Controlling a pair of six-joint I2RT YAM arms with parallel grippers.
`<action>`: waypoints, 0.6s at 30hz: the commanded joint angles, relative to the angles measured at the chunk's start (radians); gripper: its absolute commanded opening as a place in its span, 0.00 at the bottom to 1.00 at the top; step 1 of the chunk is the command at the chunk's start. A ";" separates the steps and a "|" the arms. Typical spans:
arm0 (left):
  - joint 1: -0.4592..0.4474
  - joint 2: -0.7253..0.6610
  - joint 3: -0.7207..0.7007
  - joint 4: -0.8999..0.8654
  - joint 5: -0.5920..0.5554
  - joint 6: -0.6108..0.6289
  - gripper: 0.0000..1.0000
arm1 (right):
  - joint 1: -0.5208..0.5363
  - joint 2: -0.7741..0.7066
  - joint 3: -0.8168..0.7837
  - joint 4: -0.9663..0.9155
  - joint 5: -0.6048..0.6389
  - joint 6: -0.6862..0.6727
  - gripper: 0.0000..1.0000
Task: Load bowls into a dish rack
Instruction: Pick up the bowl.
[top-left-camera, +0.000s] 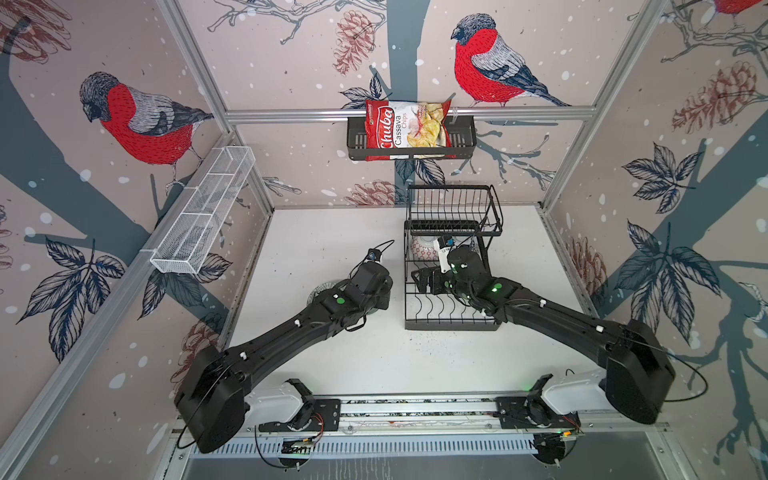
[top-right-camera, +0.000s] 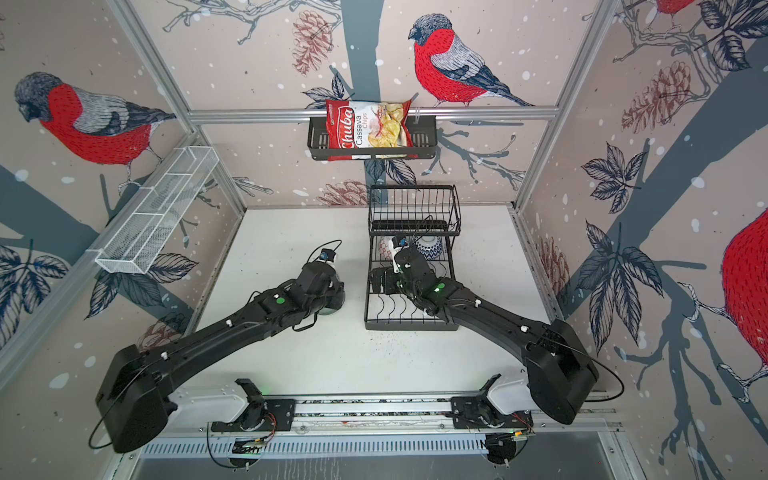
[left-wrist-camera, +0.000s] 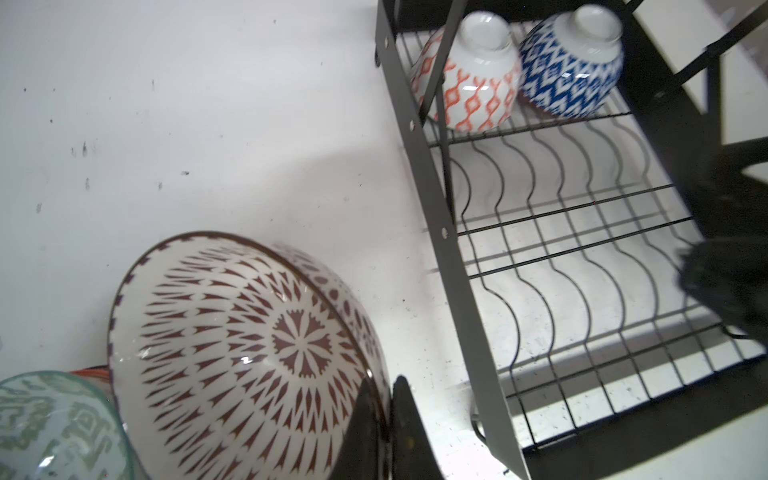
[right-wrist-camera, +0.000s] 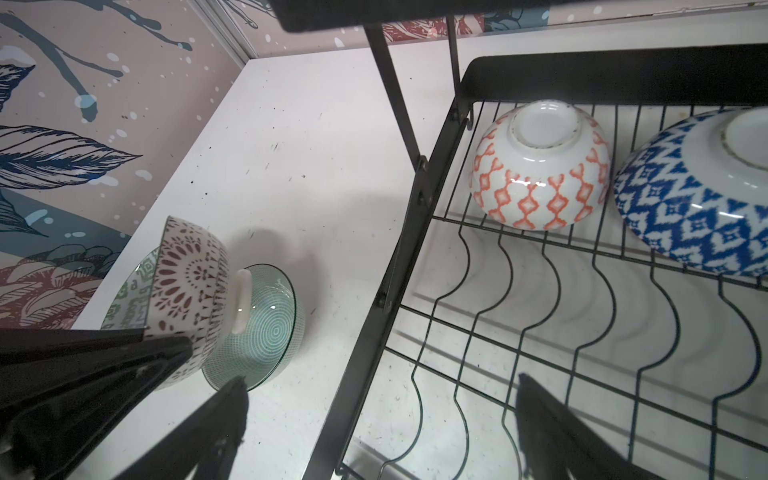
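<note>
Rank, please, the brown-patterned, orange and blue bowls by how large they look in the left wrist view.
1. The brown-patterned bowl looks by far the largest, though it is nearest the camera.
2. The orange bowl and the blue bowl look about alike, so I would not rank them.

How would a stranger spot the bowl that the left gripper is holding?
Find the black wire dish rack. Just outside it, the left gripper pinches the rim of a tilted bowl. Only it has maroon darts ringing a central flower; its neighbour is a pale green bowl, and the rack holds an orange bowl and a blue bowl.
</note>
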 joint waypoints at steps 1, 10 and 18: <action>0.000 -0.053 -0.034 0.130 0.050 0.046 0.00 | -0.005 -0.009 0.004 0.031 -0.039 0.007 1.00; 0.001 -0.142 -0.092 0.229 0.159 0.080 0.00 | -0.065 -0.054 -0.017 0.074 -0.163 0.044 0.99; 0.001 -0.174 -0.119 0.292 0.281 0.113 0.00 | -0.085 -0.063 -0.020 0.112 -0.306 0.047 1.00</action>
